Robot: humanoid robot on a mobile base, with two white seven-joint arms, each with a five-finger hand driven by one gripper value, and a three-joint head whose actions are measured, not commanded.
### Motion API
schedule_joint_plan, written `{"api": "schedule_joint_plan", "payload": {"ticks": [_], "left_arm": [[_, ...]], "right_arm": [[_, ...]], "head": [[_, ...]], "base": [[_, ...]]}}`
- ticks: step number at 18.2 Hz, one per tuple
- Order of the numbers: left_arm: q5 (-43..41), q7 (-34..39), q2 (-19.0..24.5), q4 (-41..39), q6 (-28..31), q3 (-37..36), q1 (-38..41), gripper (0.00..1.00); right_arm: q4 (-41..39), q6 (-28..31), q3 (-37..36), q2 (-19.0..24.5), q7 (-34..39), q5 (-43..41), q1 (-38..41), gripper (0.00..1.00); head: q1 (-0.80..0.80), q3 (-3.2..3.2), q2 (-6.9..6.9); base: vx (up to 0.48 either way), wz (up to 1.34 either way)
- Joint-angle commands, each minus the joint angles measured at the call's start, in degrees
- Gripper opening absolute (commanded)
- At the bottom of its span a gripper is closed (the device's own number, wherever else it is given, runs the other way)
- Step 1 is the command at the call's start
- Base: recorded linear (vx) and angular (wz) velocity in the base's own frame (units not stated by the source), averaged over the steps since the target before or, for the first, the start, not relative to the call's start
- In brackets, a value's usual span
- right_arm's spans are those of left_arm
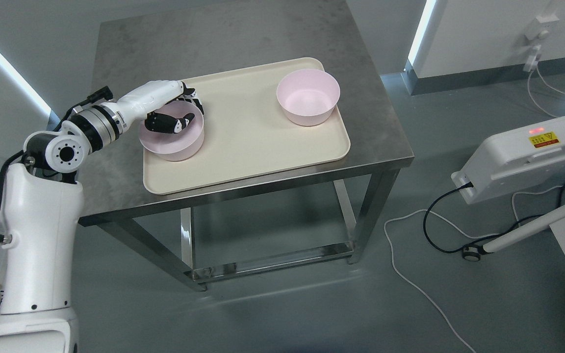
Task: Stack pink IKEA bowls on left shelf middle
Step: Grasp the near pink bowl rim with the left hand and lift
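Two pink bowls stand on a cream tray on a steel table. The left bowl is at the tray's left side. The right bowl is at the tray's far right and stands alone. My left hand reaches over the left bowl, thumb inside it and fingers over the far rim, closed on the rim. The bowl rests on the tray. My right arm does not show.
The table has a low steel frame beneath it. A white box with cables lies on the floor at the right, with a white pole beside it. Walls stand behind the table.
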Motion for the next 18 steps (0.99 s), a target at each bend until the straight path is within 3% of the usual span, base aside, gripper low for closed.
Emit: {"api": "schedule_joint_plan", "payload": {"ticks": [1,8,12,18], "left_arm": [[4.04,-0.62,-8.88,0.23,0.90,9.38,0.78,0.00],[8.71,-0.71,-13.03,0.14,5.20,11.42,3.42,0.01],[13.71,-0.71,-14.26,-0.56,12.22,11.42,1.59,0.01],[15.66,-0.71,-15.76,-0.74,15.31,11.33,-0.09,0.02]], "right_arm": [[0.00,-0.04,0.00,-1.00,-0.02,0.00,0.07,1.00],[0.00,-0.04,0.00,-1.00,-0.02,0.00,-0.01,1.00],[0.00,-0.04,0.00,-1.00,-0.02,-0.08,-0.01,1.00],[0.00,-0.04,0.00,-1.00,-0.02,0.00,-0.01,1.00]], "head": [[0.00,0.00,0.00],[0.00,0.00,0.00],[0.00,0.00,0.00],[0.00,0.00,0.00]], "base": [[0.000,0.00],[0.000,0.00],[0.000,0.00],[0.000,0.00]]}}
